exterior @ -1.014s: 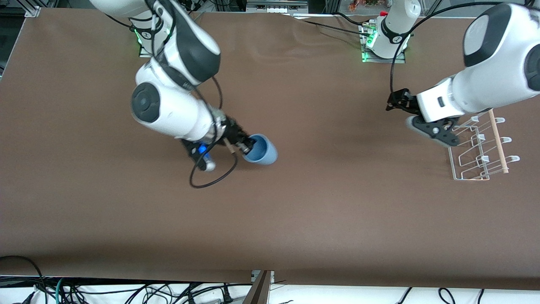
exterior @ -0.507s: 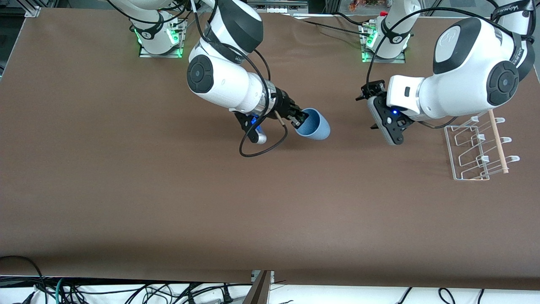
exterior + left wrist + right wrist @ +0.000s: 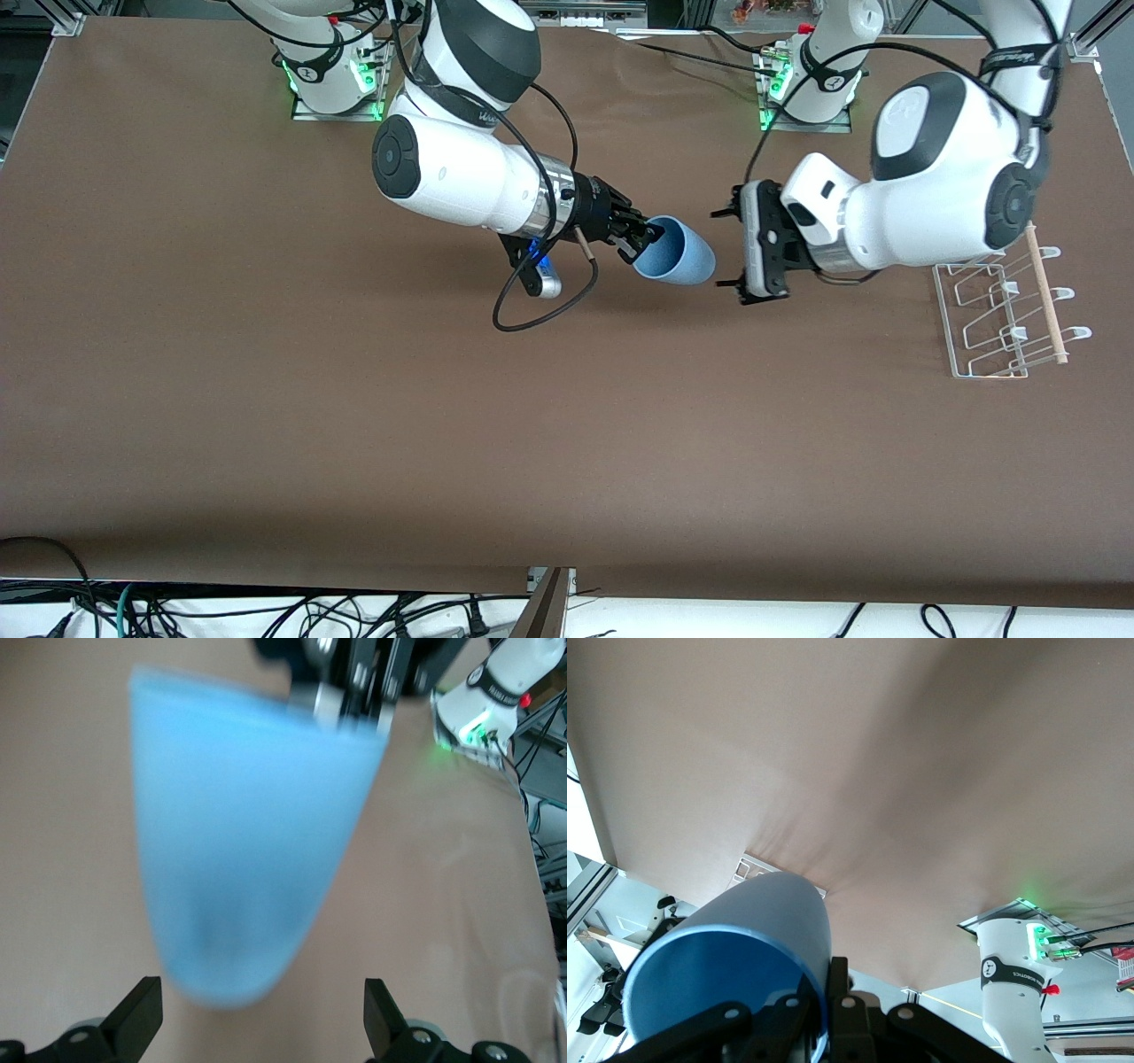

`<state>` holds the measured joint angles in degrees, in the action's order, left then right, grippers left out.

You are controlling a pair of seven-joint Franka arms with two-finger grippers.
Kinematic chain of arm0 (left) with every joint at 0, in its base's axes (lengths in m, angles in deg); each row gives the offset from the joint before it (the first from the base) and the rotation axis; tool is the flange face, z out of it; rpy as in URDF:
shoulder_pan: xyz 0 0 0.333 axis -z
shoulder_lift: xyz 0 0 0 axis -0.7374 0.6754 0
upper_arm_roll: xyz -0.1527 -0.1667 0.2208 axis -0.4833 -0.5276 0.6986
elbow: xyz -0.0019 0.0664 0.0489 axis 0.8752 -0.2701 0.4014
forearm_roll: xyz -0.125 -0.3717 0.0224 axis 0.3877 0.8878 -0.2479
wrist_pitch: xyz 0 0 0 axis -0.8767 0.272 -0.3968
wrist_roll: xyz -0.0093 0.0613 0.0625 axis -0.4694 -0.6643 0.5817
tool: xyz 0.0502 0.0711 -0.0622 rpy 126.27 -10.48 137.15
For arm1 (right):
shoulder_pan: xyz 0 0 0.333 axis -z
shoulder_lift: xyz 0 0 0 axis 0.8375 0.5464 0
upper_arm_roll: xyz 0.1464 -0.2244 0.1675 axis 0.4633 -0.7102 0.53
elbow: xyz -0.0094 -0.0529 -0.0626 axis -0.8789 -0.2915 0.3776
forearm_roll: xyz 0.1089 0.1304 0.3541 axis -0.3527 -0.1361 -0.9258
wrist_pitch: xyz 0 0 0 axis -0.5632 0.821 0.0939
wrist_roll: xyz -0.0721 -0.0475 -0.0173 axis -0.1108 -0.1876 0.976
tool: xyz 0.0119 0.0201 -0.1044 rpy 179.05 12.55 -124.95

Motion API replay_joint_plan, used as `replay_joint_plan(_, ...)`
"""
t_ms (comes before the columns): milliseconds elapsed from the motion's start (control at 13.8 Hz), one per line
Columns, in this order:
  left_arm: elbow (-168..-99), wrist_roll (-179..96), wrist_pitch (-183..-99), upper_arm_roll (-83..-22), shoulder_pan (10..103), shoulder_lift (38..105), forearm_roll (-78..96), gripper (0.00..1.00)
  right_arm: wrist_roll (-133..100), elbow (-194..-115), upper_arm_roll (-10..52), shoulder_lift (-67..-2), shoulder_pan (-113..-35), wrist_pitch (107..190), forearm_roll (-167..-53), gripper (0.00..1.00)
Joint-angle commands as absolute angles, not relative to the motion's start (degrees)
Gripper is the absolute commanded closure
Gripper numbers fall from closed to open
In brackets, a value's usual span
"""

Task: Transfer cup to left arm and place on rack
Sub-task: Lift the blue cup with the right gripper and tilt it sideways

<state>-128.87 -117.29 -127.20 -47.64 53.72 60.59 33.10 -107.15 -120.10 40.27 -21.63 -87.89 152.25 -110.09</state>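
Observation:
The light-blue cup (image 3: 678,252) is held on its side above the table's middle, its base pointing at the left arm's hand. My right gripper (image 3: 645,237) is shut on the cup's rim, one finger inside and one outside, as the right wrist view shows on the cup (image 3: 735,966). My left gripper (image 3: 728,250) is open, its fingertips just short of the cup's base. In the left wrist view the cup (image 3: 248,842) fills the middle, with my fingertips (image 3: 142,1014) wide apart on each side. The white wire rack (image 3: 1005,310) stands at the left arm's end of the table.
A wooden rod (image 3: 1047,297) runs along the rack's outer side. The brown table (image 3: 443,425) spreads below both arms. The arm bases (image 3: 811,80) stand along the table's edge farthest from the front camera. A black cable (image 3: 532,306) loops under the right wrist.
The right arm carried the cup up and toward the left arm's end. The left arm swung away from the rack and turned its open gripper to face the cup's base.

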Motion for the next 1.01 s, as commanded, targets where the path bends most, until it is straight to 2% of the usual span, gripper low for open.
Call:
replay_joint_plan(0,-129.81,-121.96,-131.31,-49.06,53.58,60.01,38.45,0.00,-107.55,-118.70,40.77,-20.90,-87.99,153.03,-111.13,1.00)
replay_joint_plan(145,-129.81,-122.05,-132.73,-49.77,53.66,60.01,38.90,0.00,-107.47,-118.70,40.77,-20.90,-88.08,153.11,-111.05,1.00)
replay_joint_plan(217,-129.72,-122.14,-133.16,-49.77,53.66,60.01,39.25,0.03,-107.47,-118.70,40.77,-20.90,-88.08,153.20,-111.05,1.00)
replay_joint_plan(290,-129.81,-122.23,-133.43,-49.77,53.58,60.01,39.34,0.36,-107.47,-118.70,40.86,-20.90,-88.08,153.38,-111.13,1.00)
replay_joint_plan(362,-129.72,-122.23,-133.43,-49.77,53.58,60.01,39.43,0.83,-107.47,-118.70,41.12,-20.90,-87.99,153.46,-111.14,1.00)
replay_joint_plan(435,-129.72,-122.23,-133.43,-49.77,53.66,60.10,39.34,1.00,-107.55,-118.70,41.21,-20.90,-87.99,153.46,-111.14,1.00)
replay_joint_plan(942,-129.54,-122.14,-132.64,-49.77,53.23,60.28,38.64,1.00,-107.73,-118.70,41.21,-21.08,-87.91,153.38,-111.31,1.00)
